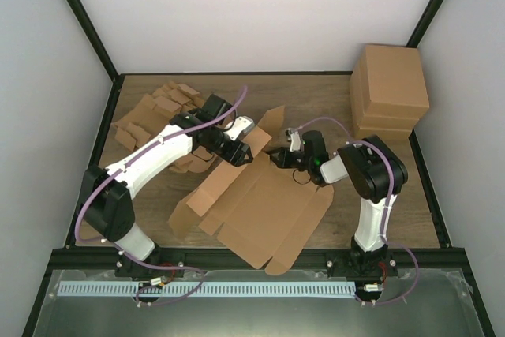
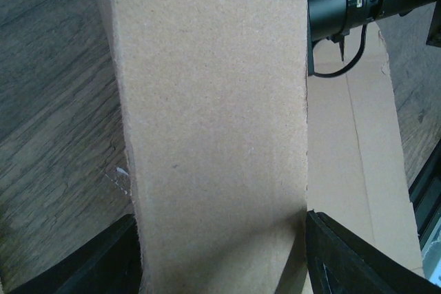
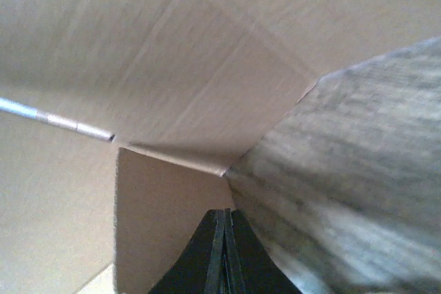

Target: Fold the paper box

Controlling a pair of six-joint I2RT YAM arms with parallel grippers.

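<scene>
The paper box is a partly folded brown cardboard blank spread over the middle of the table, with its long left side raised. My left gripper is at the blank's far left corner. In the left wrist view a cardboard strip fills the whole gap of the left gripper, and both of its edges touch the black fingers. My right gripper is beside the raised side. Its fingers are pressed together with nothing between them, pointing into a fold corner of the cardboard.
A tall block of same-sized brown boxes stands at the back right. A ragged heap of cardboard blanks lies at the back left, under the left arm. Black frame rails border the wooden table.
</scene>
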